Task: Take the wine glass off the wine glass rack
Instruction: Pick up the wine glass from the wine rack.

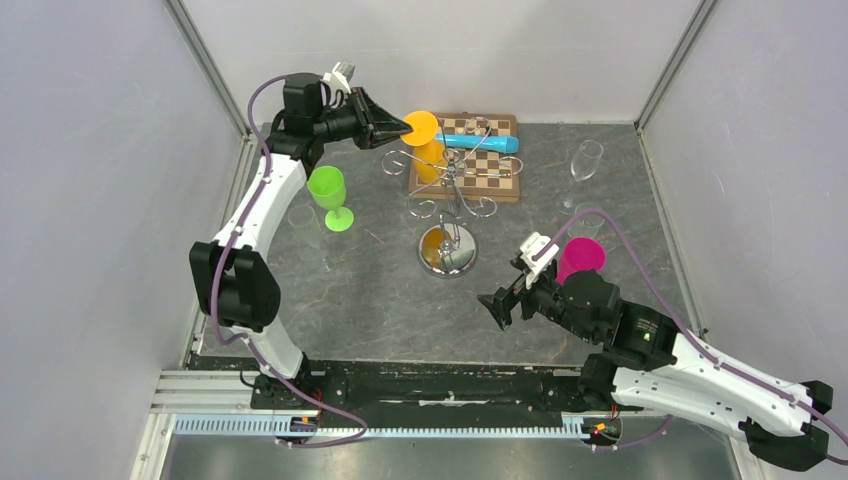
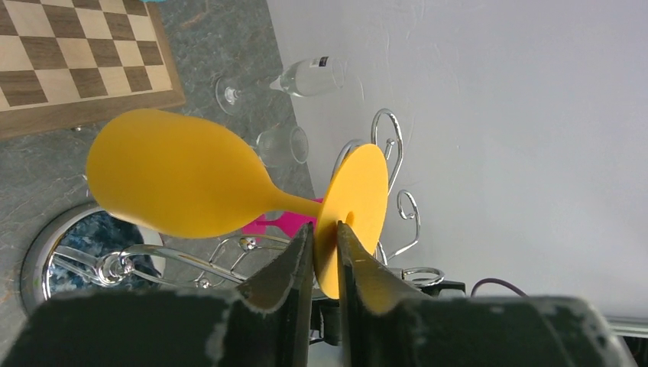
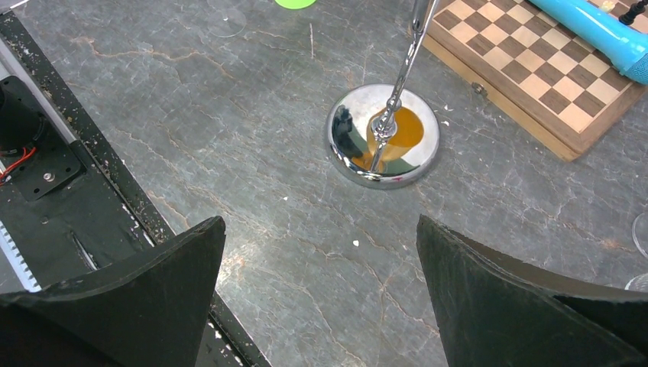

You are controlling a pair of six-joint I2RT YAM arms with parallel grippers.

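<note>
An orange wine glass (image 1: pixel 427 143) hangs upside down among the curled top arms of the chrome wine glass rack (image 1: pixel 448 250). My left gripper (image 1: pixel 405 127) is shut on the rim of the glass's round foot (image 2: pixel 359 206); the bowl (image 2: pixel 172 183) points away from my fingers (image 2: pixel 294 264). The rack's wire arms (image 2: pixel 393 145) show behind the foot. My right gripper (image 1: pixel 497 305) is open and empty, well above the table in front of the rack's round mirror base (image 3: pixel 383 145).
A wooden chessboard (image 1: pixel 470 160) with a blue tube (image 1: pixel 482 142) lies behind the rack. A green wine glass (image 1: pixel 330 195) and a clear glass (image 1: pixel 302 225) stand at left. A clear wine glass (image 1: pixel 583 162) and a pink cup (image 1: pixel 582 258) stand at right.
</note>
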